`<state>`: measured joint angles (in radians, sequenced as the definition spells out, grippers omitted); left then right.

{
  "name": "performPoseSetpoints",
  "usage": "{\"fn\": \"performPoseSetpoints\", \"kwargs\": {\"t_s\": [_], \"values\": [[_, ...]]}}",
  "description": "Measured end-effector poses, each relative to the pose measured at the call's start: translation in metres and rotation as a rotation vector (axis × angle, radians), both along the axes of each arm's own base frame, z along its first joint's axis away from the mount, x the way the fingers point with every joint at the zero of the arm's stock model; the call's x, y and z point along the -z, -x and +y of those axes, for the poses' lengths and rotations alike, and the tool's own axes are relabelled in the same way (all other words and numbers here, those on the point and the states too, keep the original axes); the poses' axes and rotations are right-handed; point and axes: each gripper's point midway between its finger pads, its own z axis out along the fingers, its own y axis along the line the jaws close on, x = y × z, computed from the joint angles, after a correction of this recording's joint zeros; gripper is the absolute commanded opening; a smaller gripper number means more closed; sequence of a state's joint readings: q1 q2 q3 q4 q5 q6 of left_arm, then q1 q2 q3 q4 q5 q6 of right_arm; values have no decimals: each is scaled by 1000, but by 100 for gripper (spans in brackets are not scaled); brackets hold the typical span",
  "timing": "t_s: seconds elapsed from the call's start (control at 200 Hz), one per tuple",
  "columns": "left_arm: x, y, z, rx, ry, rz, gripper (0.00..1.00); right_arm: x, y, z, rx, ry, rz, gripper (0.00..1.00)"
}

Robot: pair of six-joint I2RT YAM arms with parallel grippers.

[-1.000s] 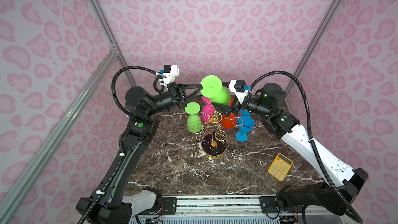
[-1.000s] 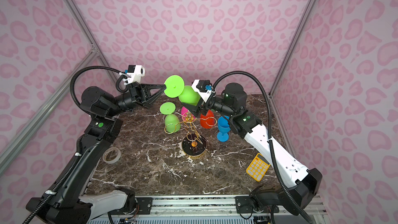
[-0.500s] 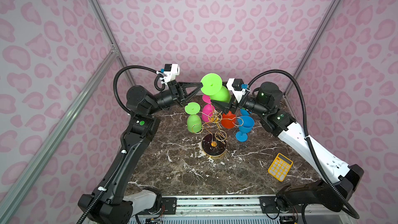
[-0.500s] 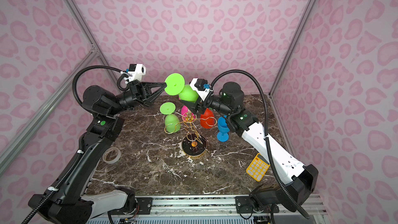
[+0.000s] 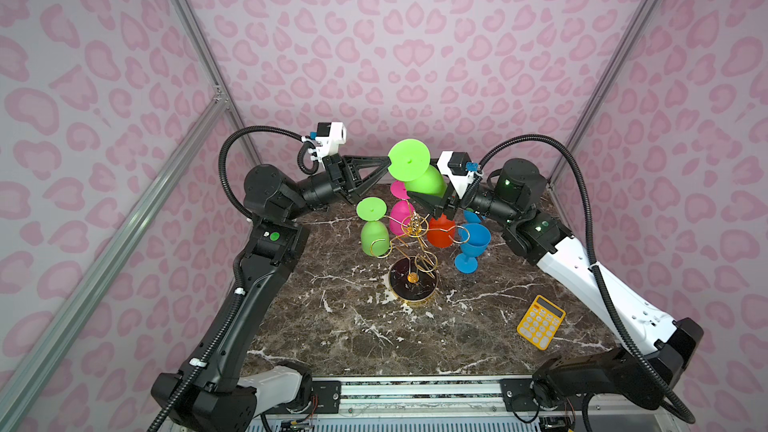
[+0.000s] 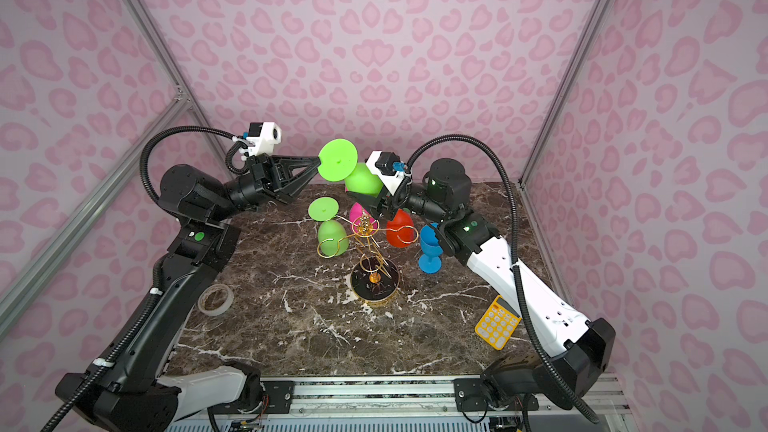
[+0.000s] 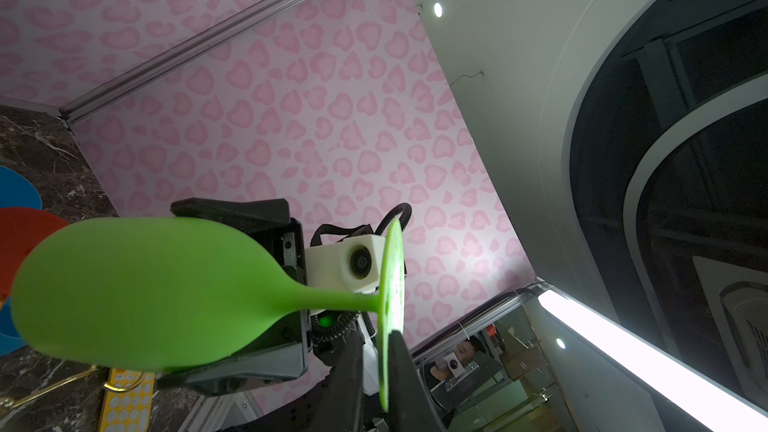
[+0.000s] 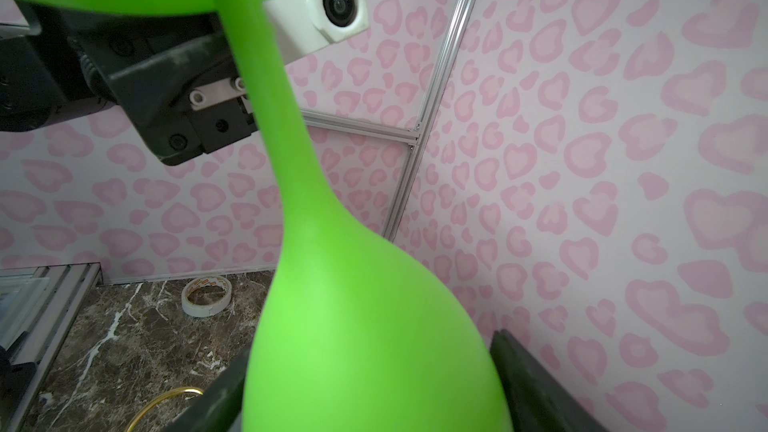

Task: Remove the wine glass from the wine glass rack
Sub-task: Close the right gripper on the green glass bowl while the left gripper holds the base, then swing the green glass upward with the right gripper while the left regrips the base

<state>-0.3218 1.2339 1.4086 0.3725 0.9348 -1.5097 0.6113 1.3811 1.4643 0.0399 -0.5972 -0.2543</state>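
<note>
1. The big green wine glass (image 5: 417,172) is already off the wine glass rack (image 5: 424,290). It hangs in the air above and behind the rack, lying almost on its side, and touches no wire arm.
2. The right end effector (image 8: 370,380) holds this glass by the bowl. One finger presses on each side of it, so the opening is wide but filled.
3. The left end effector (image 5: 388,164) stands narrow at the rim of the round foot, with one finger on each face of the disc. In the left wrist view a thin gap seems to show on one side, so I cannot tell whether it really pinches.
4. I judge that the step in hand is a handover in the air, from the foot grip to the bowl grip.
5. The next move calls for the left fingers to come clear of the foot and draw back sideways.
6. Then the right arm must turn the glass upright and lower it on a free part of the worktop (image 5: 353,326), away from the blue wine glass (image 5: 471,245) and the rack.
</note>
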Motion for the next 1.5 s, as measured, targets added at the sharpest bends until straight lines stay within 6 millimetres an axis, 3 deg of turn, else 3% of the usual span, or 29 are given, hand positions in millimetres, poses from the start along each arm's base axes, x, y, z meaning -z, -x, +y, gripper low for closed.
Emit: {"fn": "performPoseSetpoints", "kwargs": {"t_s": [0.205, 0.34, 0.485, 0.575, 0.835, 0.98, 1.11, 1.255, 1.5], "values": [[-3, 1, 1, -4, 3, -8, 35, -3, 3, -1, 2, -2, -3, 77], [-6, 4, 2, -18, -8, -57, 49, -10, 6, -7, 20, -9, -11, 76], [-6, 9, 6, -66, -54, -158, 63, -35, 10, -19, 67, -29, -15, 76], [0, 6, 9, -121, -104, -229, 66, -46, 10, -28, 106, -38, 1, 76], [46, -24, 38, -492, -342, -485, 63, -34, -26, -58, 303, 6, 175, 72], [51, -46, 54, -686, -503, -663, 59, -15, -42, -68, 389, 47, 272, 71], [51, -49, 45, -734, -618, -898, 51, -5, -48, -67, 415, 85, 332, 71], [53, -52, 35, -753, -734, -1147, 49, 4, -50, -65, 434, 121, 377, 71], [42, -60, 26, -774, -823, -1404, 47, 20, -42, -52, 405, 178, 425, 70]]}}
